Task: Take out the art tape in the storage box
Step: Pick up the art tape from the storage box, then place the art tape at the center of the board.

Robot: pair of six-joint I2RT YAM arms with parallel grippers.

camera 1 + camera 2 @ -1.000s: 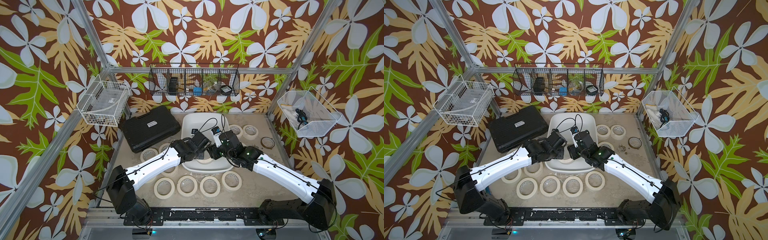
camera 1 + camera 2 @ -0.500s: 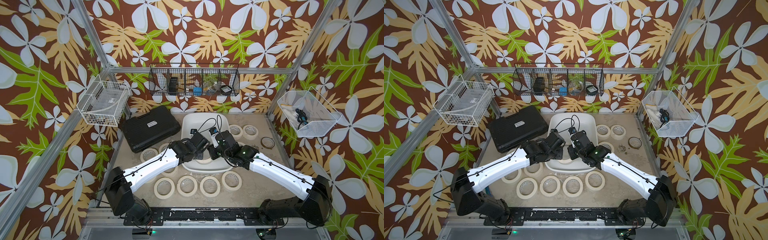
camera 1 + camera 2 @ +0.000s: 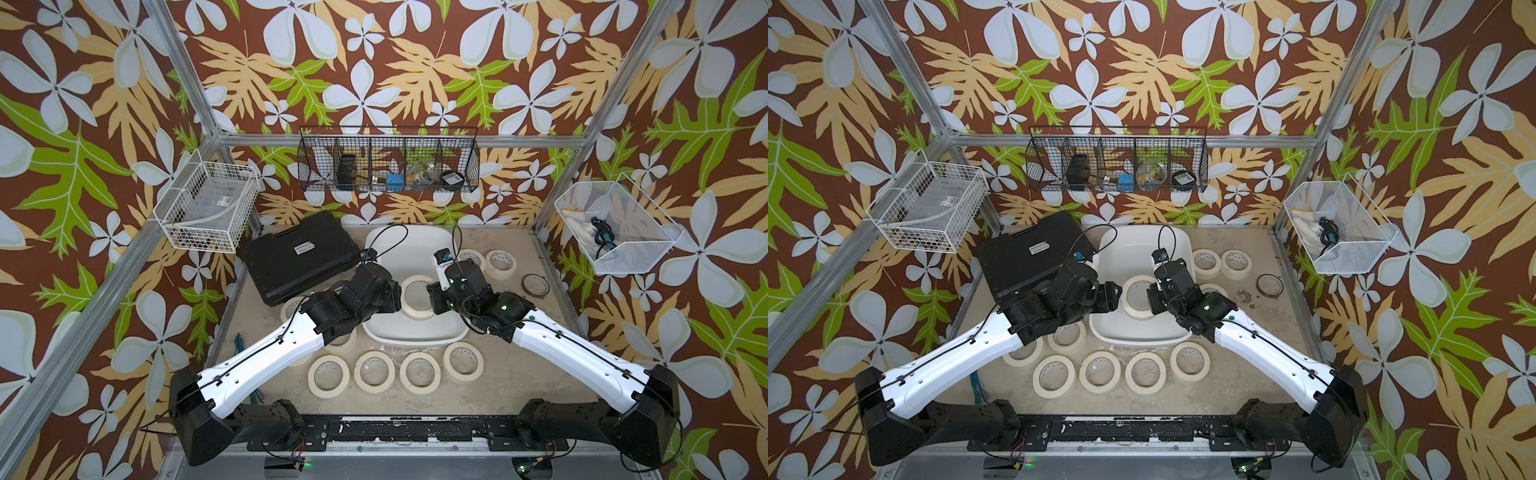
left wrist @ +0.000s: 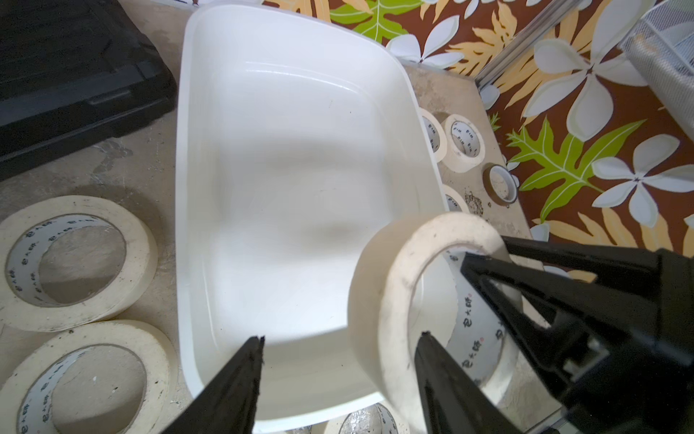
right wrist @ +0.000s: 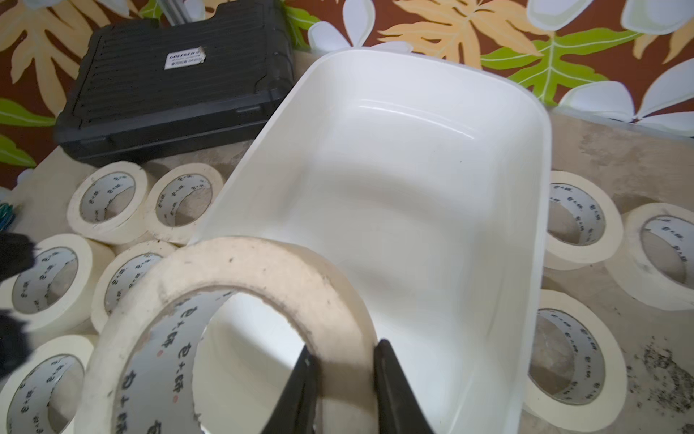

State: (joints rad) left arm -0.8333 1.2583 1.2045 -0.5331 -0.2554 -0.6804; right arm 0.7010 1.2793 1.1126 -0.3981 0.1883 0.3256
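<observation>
While the table (image 3: pixel 519 361) fills the lower middle of both top views, one roll of art tape (image 3: pixel 417 313) hangs over the storage box (image 3: pixel 409 253).

At frame centre the white box sits with loose rolls (image 3: pixel 376 372) lying flat below it and to either side. The right gripper (image 5: pixel 341 349) is clamped on the raised roll's wall, one finger inside the ring and one outside. The left gripper (image 4: pixel 340 342) has its jaws spread apart at the roll's opposite edge.

The left arm (image 3: pixel 270 353) partly hides art tape (image 3: pixel 290 304) beside the storage box (image 3: pixel 411 249). The wire basket (image 3: pixel 386 166) contents are too small to tell.
</observation>
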